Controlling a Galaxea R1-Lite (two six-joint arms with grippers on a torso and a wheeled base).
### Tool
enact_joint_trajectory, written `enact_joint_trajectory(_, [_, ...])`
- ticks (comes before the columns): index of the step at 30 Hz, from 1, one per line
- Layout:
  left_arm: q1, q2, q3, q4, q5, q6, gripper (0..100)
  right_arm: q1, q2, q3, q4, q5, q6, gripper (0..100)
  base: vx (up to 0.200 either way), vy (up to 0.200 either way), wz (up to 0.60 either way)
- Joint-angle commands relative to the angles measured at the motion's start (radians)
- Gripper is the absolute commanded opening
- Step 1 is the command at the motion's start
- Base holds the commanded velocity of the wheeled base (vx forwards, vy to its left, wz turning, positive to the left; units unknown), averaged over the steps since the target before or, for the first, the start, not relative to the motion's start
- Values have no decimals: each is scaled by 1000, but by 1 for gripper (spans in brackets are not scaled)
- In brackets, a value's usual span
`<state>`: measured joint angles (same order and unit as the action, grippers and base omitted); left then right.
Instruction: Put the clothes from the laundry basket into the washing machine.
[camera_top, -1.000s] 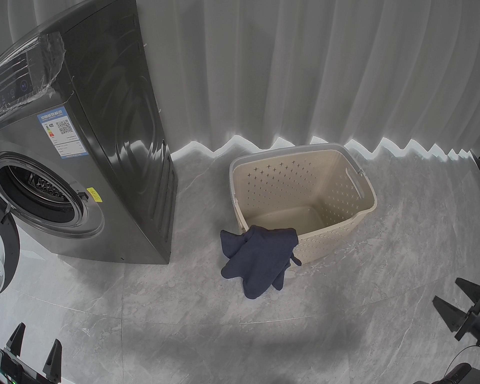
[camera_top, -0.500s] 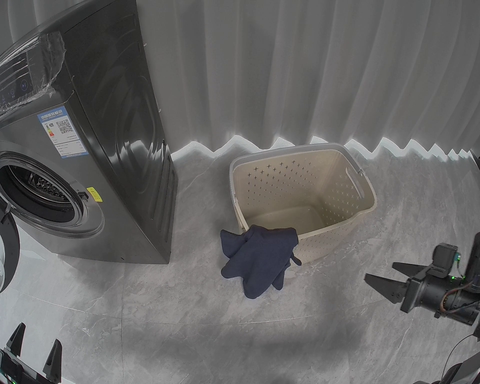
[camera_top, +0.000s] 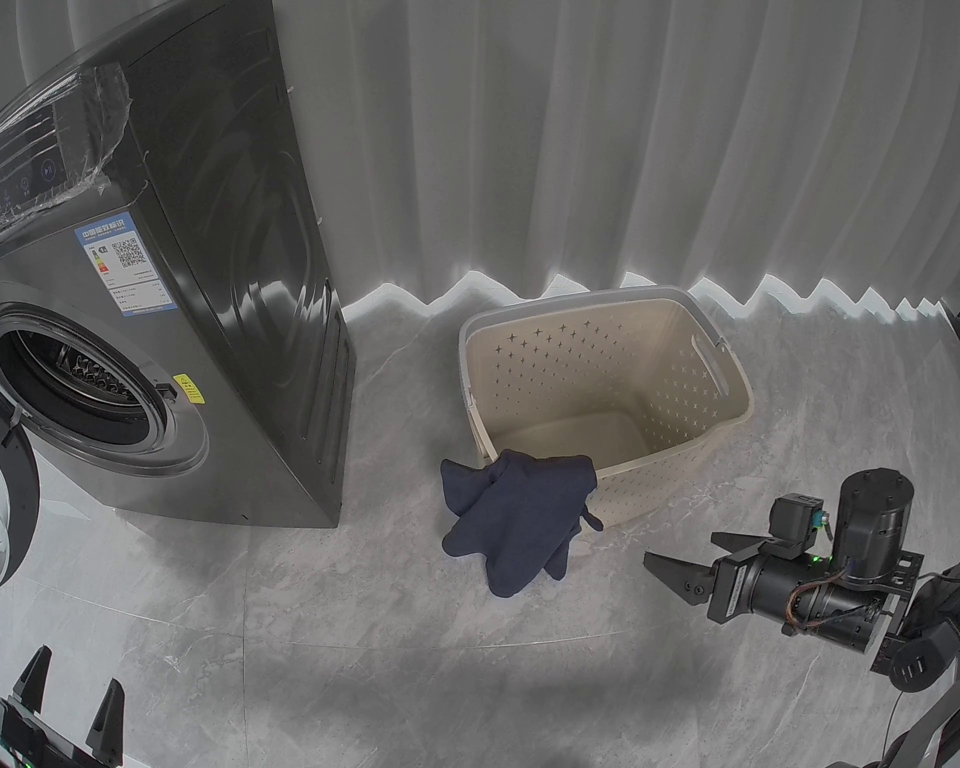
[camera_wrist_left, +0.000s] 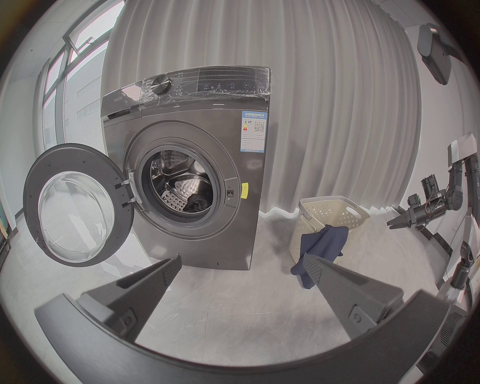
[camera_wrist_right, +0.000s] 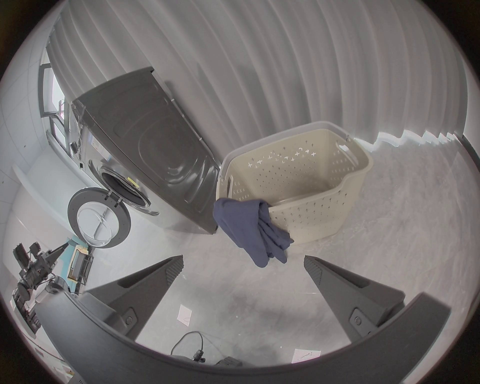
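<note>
Grey stone floor, white curtain behind. From the head, the navy cloth (camera_top: 520, 530) hangs over the near rim of the laundry basket (camera_top: 600, 298), its long axis running down to the floor. My right fingers (camera_top: 680, 580), spread open, point at it from nearby. From the left wrist, my left fingers (camera_wrist_left: 145, 285), also spread, sit farther off, facing the washing machine (camera_wrist_left: 200, 100) with its door open. From the right wrist, the cloth lies straight ahead between the tips, so I judge the right arm should take it.

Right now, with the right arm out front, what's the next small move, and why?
Probably bring the open right gripper to the navy cloth draped over the near rim of the laundry basket. The gripper is empty and apart from it, nothing else lies in the basket, and the washing machine door stands open.
</note>
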<state>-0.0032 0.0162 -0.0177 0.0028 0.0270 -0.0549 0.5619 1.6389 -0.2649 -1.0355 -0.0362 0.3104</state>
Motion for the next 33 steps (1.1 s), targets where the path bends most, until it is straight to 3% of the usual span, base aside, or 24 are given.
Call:
enact_joint_trajectory(1, [0,-9,15,0,1,0,100,7,56,-4,-1,-1,1,100,0,0,0])
enact_joint_trajectory(13, [0,-9,15,0,1,0,100,29,163,-50,-12,-1,7,100,0,0,0])
enact_joint_trajectory(22, [0,-9,15,0,1,0,100,46,323,-65,-170,-21,-5,100,0,0,0])
enact_joint_trajectory(33, [0,-9,15,0,1,0,100,39,493,-221,-210,-25,-7,100,0,0,0])
